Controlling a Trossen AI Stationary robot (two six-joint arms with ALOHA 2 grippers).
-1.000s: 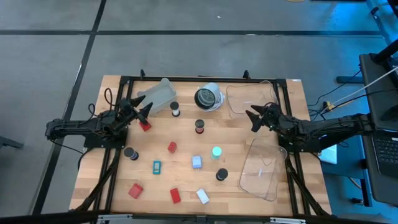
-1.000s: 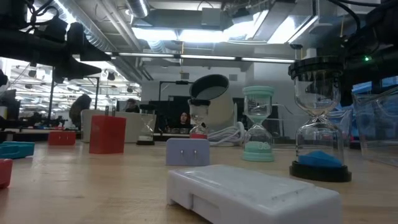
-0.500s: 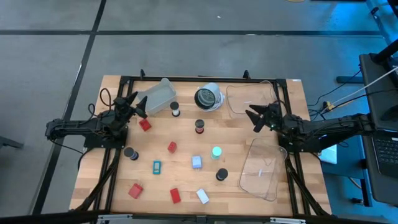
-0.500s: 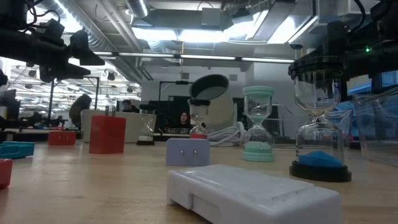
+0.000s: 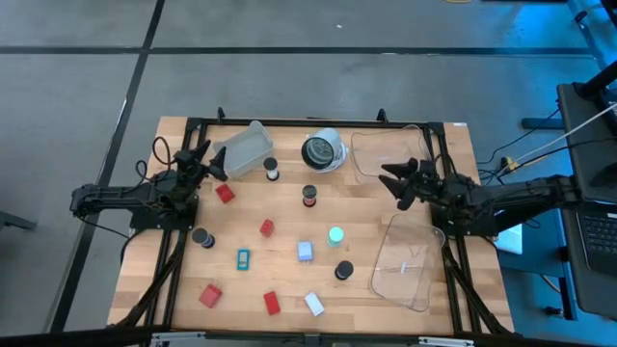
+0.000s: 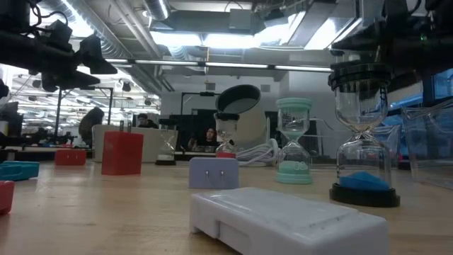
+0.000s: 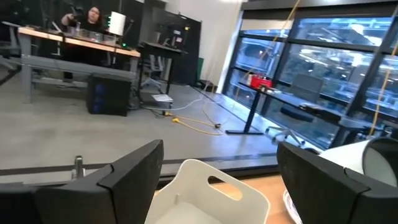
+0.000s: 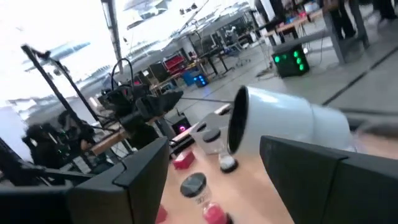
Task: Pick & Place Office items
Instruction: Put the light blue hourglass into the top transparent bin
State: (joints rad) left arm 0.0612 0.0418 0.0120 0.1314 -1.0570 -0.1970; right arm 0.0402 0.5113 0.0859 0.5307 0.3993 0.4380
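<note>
High view: both arms hang above the desk (image 5: pixel 183 318) with nothing held. The left gripper (image 5: pixel 200 160), at middle left, has its fingers spread well above the desk. The right gripper (image 5: pixel 398 180), at middle right, fingers parted, is moving upward. The other office items lie scattered across the centre, outside the clear trays (image 5: pixel 403 260), so sorting seems barely begun.
</note>
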